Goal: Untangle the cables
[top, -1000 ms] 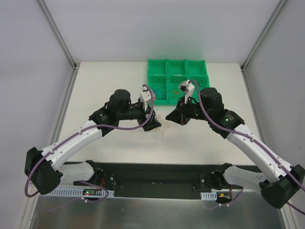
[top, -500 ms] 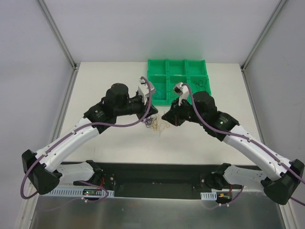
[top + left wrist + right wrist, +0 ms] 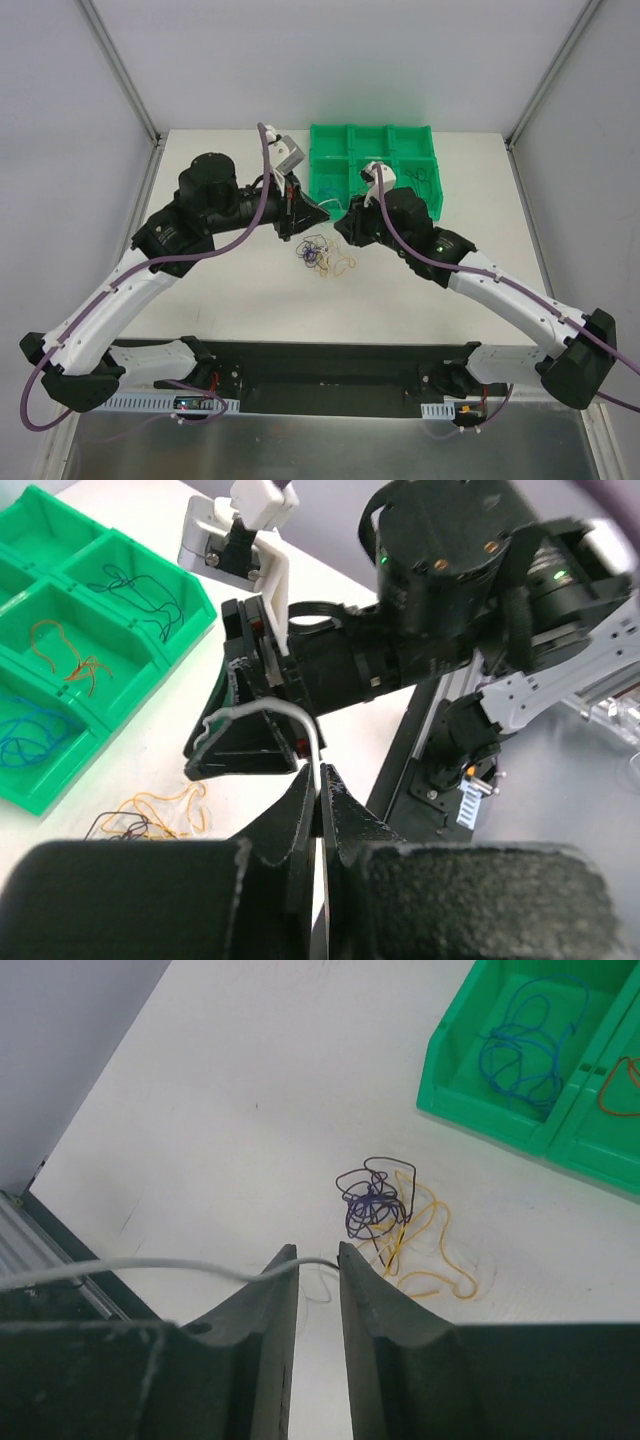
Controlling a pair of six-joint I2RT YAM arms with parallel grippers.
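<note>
While my left hand (image 3: 320, 780) is pinched tight on a thin white cable (image 3: 314, 738), the strand arches up from its fingertips and over to the tip of my right hand (image 3: 312, 1252), at about ten o'clock in the left wrist view. Seen from the right wrist, that hand's fingers stand a narrow slit apart with the white cable crossing the slit; whether they clamp it I cannot tell. From above, both hands hover close together over the table (image 3: 230, 290), and the other cables (image 3: 325, 258) lie on it in a loose tangle at six o'clock from them: a dark and purple knot (image 3: 372, 1200) with a yellow strand (image 3: 442, 1216) trailing off at four o'clock. At twelve o'clock sits a green tray (image 3: 330, 130), with a blue cable (image 3: 525, 1045), an orange cable (image 3: 70, 655) and a dark cable (image 3: 140, 585), each in its own compartment
</note>
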